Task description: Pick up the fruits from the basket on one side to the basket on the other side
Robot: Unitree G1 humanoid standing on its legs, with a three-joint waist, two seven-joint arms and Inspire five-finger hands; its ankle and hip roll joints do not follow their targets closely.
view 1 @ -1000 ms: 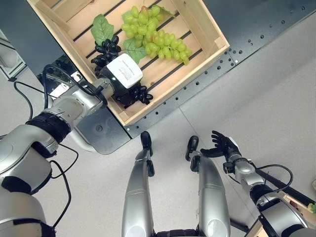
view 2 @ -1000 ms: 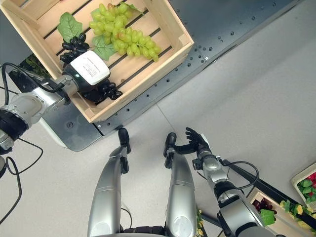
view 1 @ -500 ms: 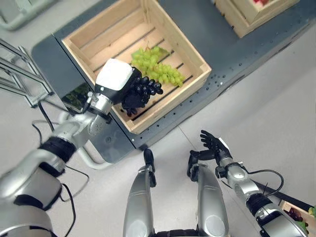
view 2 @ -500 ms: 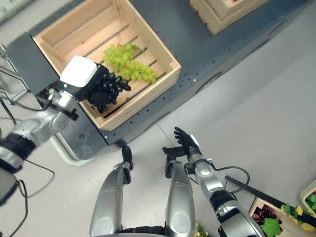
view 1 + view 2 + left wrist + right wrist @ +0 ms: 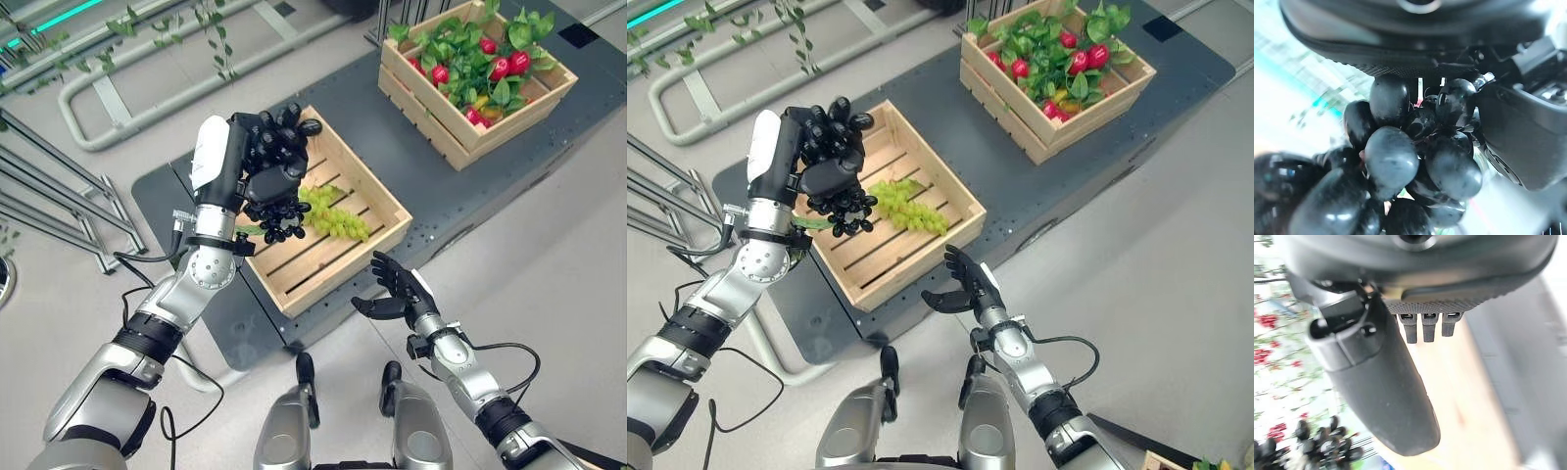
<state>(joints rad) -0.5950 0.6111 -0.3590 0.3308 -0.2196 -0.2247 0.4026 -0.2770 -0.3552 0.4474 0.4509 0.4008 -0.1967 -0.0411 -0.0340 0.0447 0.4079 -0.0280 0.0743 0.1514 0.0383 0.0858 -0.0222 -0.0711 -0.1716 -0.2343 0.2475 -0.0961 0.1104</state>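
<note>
The left hand (image 5: 265,162), fingers curled around the black grapes (image 5: 282,223) above the crate (image 5: 333,257), should stay clamped and swing smoothly; right hand (image 5: 402,292) hangs spread.

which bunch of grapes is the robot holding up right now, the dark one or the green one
The dark grape bunch: it hangs from the raised left hand, whose fingers curl round it. The green grape bunch lies in the wooden crate below.

Black grape bunch (image 5: 281,220) lifted clear out of wooden crate (image 5: 381,206); a second ago left hand held it low in crate. Left hand (image 5: 265,162) raised high above crate, fingers clenched round bunch. Right hand (image 5: 400,291) brought up nearer crate's front corner, fingers spread.
</note>
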